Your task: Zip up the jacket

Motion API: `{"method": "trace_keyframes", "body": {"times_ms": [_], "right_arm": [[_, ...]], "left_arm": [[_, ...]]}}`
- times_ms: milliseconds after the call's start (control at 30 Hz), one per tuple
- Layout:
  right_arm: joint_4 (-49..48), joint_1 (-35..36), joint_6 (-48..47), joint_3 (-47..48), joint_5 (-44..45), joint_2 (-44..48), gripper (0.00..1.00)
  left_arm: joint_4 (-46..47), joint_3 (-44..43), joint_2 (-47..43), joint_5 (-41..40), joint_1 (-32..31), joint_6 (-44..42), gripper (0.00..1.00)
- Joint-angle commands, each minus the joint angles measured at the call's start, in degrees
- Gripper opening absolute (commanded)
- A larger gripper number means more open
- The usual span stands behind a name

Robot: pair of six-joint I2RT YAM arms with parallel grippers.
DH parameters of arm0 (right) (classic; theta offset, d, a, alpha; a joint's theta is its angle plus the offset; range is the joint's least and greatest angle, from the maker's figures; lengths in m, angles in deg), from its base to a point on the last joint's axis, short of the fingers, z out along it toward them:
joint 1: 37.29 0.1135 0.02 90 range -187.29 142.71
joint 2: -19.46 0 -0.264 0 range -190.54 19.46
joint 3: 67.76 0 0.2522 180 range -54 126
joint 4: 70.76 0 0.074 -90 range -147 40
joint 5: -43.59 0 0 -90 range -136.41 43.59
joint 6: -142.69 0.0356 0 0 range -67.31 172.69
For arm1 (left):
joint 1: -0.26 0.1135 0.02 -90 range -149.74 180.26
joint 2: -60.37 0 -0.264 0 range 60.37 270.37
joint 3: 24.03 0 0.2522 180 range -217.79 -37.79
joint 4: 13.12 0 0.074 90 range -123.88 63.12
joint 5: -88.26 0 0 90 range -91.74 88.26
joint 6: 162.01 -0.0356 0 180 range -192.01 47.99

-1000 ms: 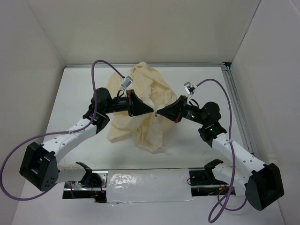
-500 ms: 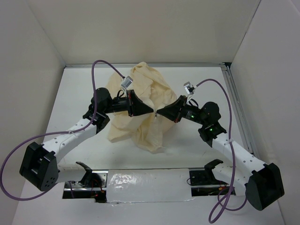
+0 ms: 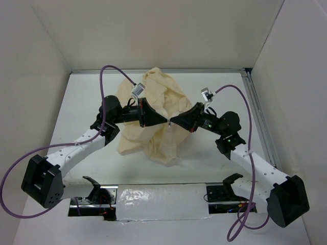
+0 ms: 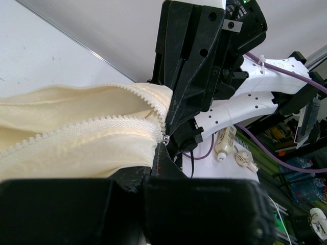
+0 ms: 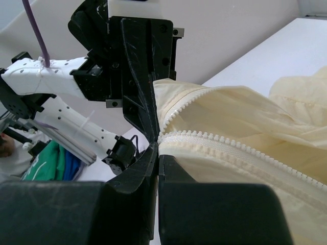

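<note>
Cream jacket [image 3: 159, 92], left gripper [image 3: 165, 121] facing right gripper [image 3: 173, 122]

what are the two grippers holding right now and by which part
Left gripper and right gripper both pinch the jacket at its zipper, where the two tooth rows meet.

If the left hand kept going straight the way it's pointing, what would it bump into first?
Probably the right hand, which meets the left hand tip to tip at the edge of the jacket.

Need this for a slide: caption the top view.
Crumpled jacket pinched by the left gripper and right gripper, tips nearly touching.
</note>
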Motion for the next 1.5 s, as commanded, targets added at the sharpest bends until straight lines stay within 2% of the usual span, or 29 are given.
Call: {"method": "trace_keyframes", "body": {"times_ms": [0, 233, 367, 467, 533, 633, 733, 833, 1033, 1233, 1333, 1467], "right_arm": [[-6.33, 0.70, 1.11, 0.87, 1.06, -0.14, 0.00], [-9.57, 0.78, 3.92, 0.78, 3.79, -1.36, 0.00], [-11.52, 0.87, 6.65, 1.48, 4.40, -2.68, 0.00], [-10.73, 0.78, 6.91, 2.89, 5.02, -3.12, 0.00], [-9.76, 0.70, 7.61, 4.29, 5.02, -3.47, 0.00], [-8.45, 0.70, 8.14, 5.35, 4.75, -3.04, 0.00], [-1.53, 0.35, 6.40, 6.84, 5.37, -1.28, 0.00], [7.08, 0.26, 2.18, 8.78, 4.85, 0.39, 0.00], [12.21, -0.27, 1.46, 6.76, 3.26, 2.77, 0.00], [11.08, -0.09, 3.39, 4.74, 1.50, 2.33, 0.00], [9.67, 0.08, 4.45, 3.95, 1.50, 2.06, 0.00], [8.00, -0.01, 5.07, 4.03, 0.72, 1.80, 0.00]], "left_arm": [[3.22, -0.19, 0.11, 2.22, -0.32, -0.05, 0.00], [2.43, -0.10, -0.42, 2.58, -1.20, -2.16, 0.00], [-2.30, -0.62, 0.37, 0.82, -3.65, -6.45, 0.00], [-4.51, -0.10, 0.11, -1.46, -5.85, -9.01, 0.00], [-8.46, -0.10, 0.02, -6.02, -7.96, -11.28, 0.00], [-11.89, 0.34, 0.02, -9.55, -8.50, -11.47, 0.00], [-14.44, 1.66, -0.42, -13.84, -8.41, -10.77, 0.00], [-14.27, 1.67, -0.68, -14.47, -7.62, -9.37, 0.00], [-15.15, -1.50, -0.86, -17.46, -6.92, -8.14, 0.00], [-11.12, -1.59, -0.77, -12.81, -6.21, -7.87, 0.18], [-9.36, -0.71, -1.21, -11.14, -6.21, -8.05, 0.23], [-8.56, -0.54, -1.12, -10.26, -6.21, -8.40, 0.24]]}}
